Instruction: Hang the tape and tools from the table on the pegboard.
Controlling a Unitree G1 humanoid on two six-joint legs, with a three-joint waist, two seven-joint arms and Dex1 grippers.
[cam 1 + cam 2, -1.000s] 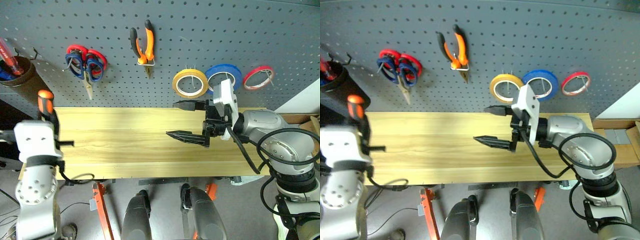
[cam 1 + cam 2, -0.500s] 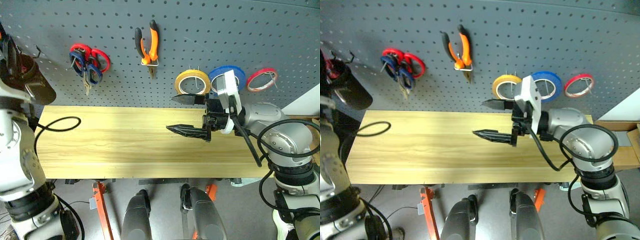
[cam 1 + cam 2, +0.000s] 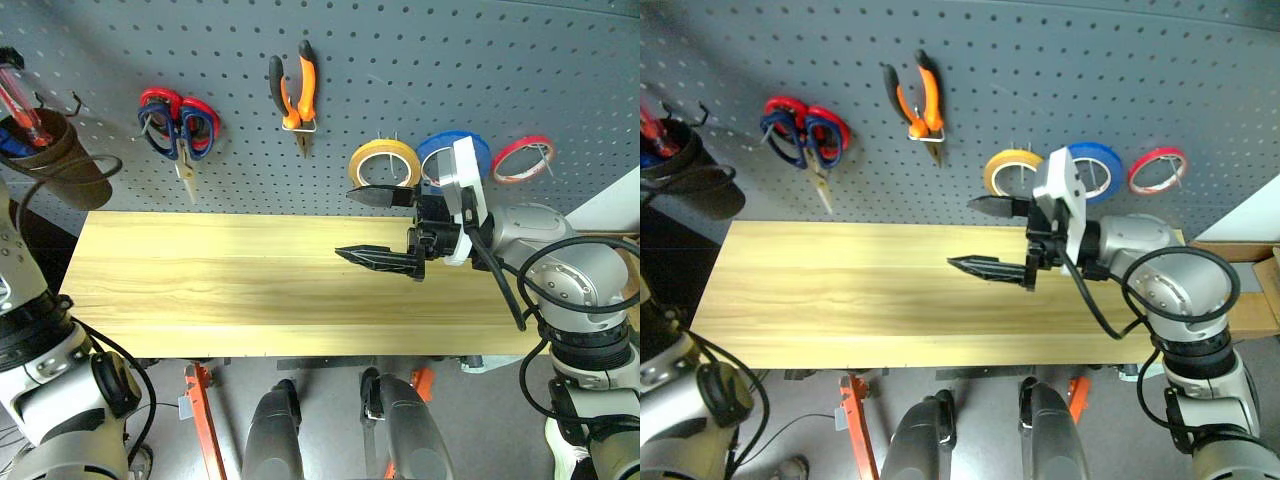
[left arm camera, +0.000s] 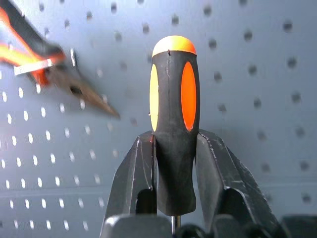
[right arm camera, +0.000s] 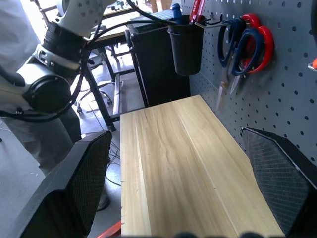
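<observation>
Left pincer (image 4: 173, 163) clamped shut, right pincer (image 3: 378, 225) wide open, level.

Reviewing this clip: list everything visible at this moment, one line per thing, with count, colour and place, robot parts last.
pegboard: one, dark grey, behind the table
table: one, light wood top, below the pegboard
pliers: one, orange and black handles, hung on a hook
blue scissors: one, dark blue handles, hung left of the pliers
red scissors: one, red handles, hung with the blue scissors
tape: one, yellow-tan roll, hung on the pegboard
blue roll: one, right of the tape
red roll: one, thin, furthest right
cup: one, black, hung at the pegboard's left end, holding tools
screwdriver: one, orange and black handle, in the left hand
left hand: shut on the screwdriver, facing the pegboard
right hand: open, over the table
</observation>
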